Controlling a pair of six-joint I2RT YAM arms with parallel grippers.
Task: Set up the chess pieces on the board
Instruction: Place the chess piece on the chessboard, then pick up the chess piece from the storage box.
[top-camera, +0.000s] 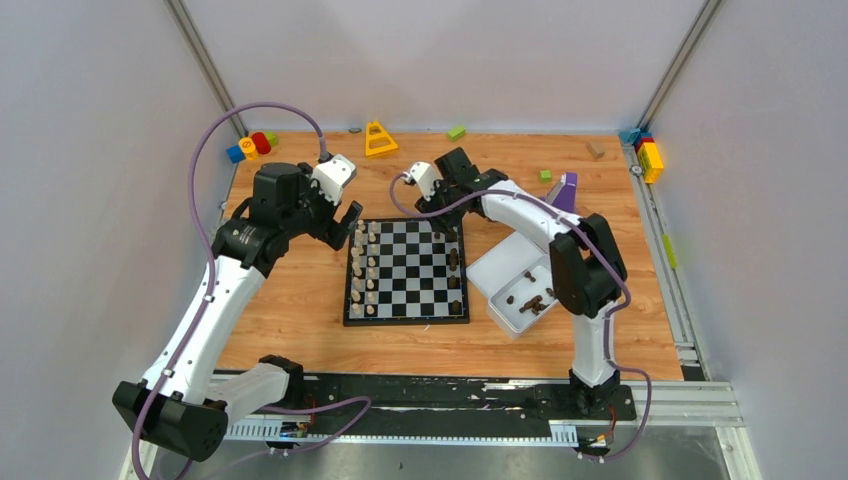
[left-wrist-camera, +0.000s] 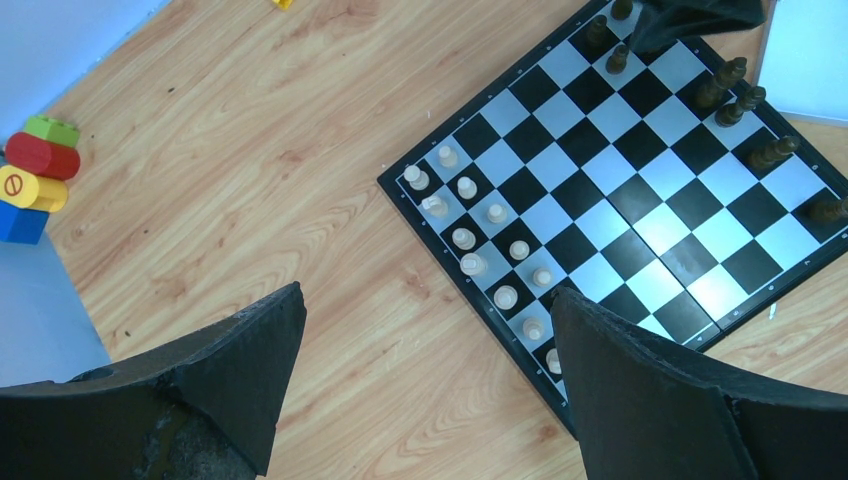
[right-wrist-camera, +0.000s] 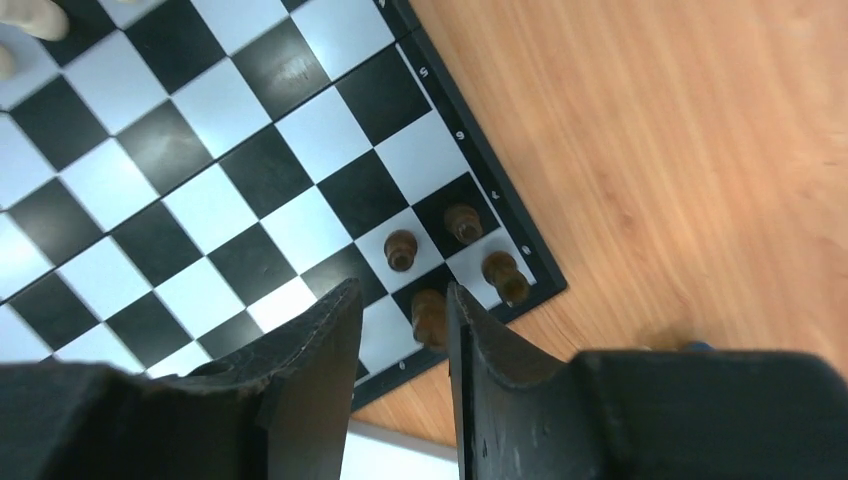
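Over the far right corner of the board (top-camera: 408, 272), in the overhead view, the right gripper (top-camera: 446, 226) hangs low. A file of dark chess pieces (top-camera: 454, 260) runs back toward its base, and the white tray (top-camera: 495, 270) sits off to its outer side with a few dark men (top-camera: 530, 302) in it. The left gripper (top-camera: 346, 226) hovers at the other far corner, with two files of cream pieces (top-camera: 372, 262) just behind it.

Left wrist view now: the left gripper (left-wrist-camera: 428, 297) is spread wide and empty. The cream pieces (left-wrist-camera: 480, 250) are just ahead of its fingertips, and the toy blocks (left-wrist-camera: 35, 170) are well off to one side.

Right wrist view, and this is the action! The right gripper (right-wrist-camera: 402, 293) is narrow, with one dark piece (right-wrist-camera: 430, 318) between the jaws on the square next to the corner one. It sits hard against the finger nearer the rim, with a sliver of gap on the other side. It is no longer pinched. Three dark neighbours (right-wrist-camera: 462, 222) stand just beyond the fingertips.

The step looks like moving away from this man, already set on its square. Done well, that means leaving it upright and centred, opening only slightly, then lifting straight up. Any sideways drift would likely topple the neighbours.
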